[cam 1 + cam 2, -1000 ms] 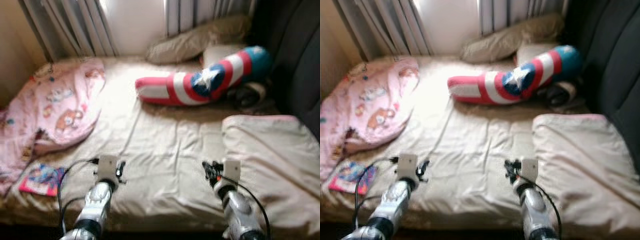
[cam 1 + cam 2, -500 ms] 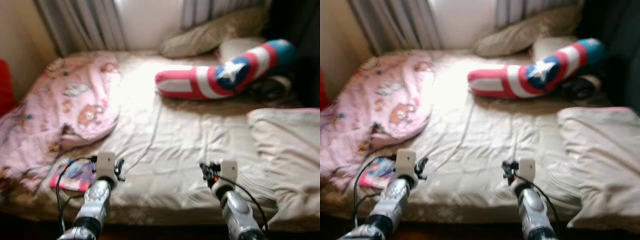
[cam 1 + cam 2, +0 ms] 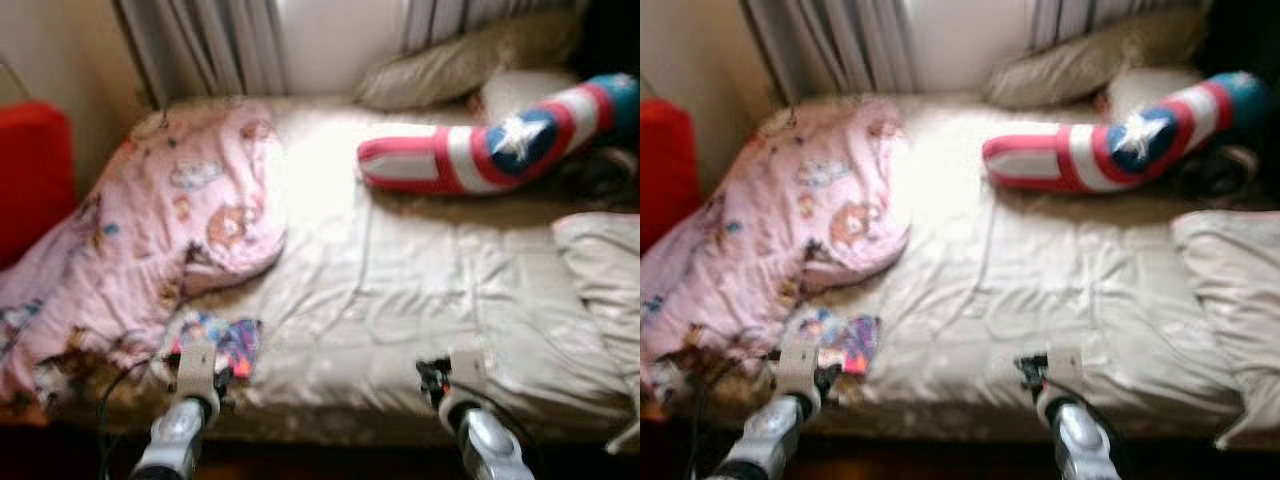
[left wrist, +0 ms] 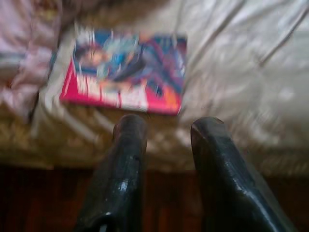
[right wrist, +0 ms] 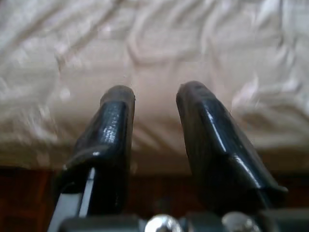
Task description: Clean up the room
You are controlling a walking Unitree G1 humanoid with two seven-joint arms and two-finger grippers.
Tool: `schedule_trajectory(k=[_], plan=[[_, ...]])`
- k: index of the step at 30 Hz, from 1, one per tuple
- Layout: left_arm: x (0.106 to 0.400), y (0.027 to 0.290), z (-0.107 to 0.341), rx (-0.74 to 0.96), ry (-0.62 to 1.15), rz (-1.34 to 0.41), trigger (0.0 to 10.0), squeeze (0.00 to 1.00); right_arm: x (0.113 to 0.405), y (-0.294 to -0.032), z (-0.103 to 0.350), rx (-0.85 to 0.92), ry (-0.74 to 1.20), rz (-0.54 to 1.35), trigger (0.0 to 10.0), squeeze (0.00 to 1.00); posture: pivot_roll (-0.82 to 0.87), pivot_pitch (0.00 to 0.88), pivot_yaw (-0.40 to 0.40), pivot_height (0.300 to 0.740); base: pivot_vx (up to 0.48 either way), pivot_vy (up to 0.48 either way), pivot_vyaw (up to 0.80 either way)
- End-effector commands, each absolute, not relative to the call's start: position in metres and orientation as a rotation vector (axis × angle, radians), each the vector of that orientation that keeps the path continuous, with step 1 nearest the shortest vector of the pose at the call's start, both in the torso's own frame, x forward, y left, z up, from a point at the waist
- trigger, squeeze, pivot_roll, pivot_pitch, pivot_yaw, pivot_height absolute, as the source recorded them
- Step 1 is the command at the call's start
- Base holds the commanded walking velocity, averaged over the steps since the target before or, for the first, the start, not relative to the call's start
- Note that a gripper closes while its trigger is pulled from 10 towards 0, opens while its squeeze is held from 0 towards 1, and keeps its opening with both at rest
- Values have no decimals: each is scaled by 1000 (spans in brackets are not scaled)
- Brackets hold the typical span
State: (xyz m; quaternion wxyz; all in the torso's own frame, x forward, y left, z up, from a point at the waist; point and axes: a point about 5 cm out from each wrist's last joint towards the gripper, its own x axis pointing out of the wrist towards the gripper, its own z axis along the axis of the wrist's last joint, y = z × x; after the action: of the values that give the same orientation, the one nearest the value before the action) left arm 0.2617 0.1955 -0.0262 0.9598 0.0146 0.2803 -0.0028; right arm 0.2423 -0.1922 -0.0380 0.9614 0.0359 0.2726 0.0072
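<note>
Cream sheet: you see the bed (image 3: 400, 300) spread wide before you, and its near edge runs just past both grippers.
Open room: the middle of the bed is bare sheet, between the pink blanket (image 3: 150, 240) on the left and the folded cream blanket (image 3: 605, 280) on the right.
Far edge: grey curtains (image 3: 210, 45) hang behind, with a tan pillow (image 3: 450, 70) and a red, white and blue star pillow (image 3: 500, 145) at the far right.
Left edge: a red thing (image 3: 30, 170) stands beside the bed.
Book: the bright picture book (image 4: 125, 72) lies flat at the near left edge, beside the pink blanket but not touching it.
Left gripper (image 4: 166, 128): its fingers are a little apart and hold nothing; it hovers just near of the book.
Right gripper (image 5: 154, 94): fingers a little apart, holding nothing, over the near edge of the sheet.
Change: your view has turned left since before, so the red thing came in and the folded blanket slid to the side. The book now sits right ahead of the left gripper.
</note>
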Motion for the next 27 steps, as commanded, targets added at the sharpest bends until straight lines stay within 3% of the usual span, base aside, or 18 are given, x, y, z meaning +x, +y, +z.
schedule_trajectory(k=[1, 11, 23, 27], plan=[[249, 198, -38, 16, 646, 7, 10000, 0, 221, -199, -54, 79, 653, -29, 10000, 0, 37, 72, 44, 740, 0, 480, 0], [212, 199, -66, 49, 850, 8, 10000, 0, 165, -206, -87, 172, 888, -172, 10000, 0, 37, 47, 40, 740, 0, 480, 0], [197, 202, -75, 54, 920, 41, 10000, 0, 156, -205, -91, 172, 926, -158, 10000, 0, 32, 25, 41, 740, 0, 461, 0], [193, 204, -76, 38, 926, 59, 10000, 0, 155, -202, -92, 161, 926, -133, 10000, 0, 32, 19, 41, 740, 0, 0, 606]])
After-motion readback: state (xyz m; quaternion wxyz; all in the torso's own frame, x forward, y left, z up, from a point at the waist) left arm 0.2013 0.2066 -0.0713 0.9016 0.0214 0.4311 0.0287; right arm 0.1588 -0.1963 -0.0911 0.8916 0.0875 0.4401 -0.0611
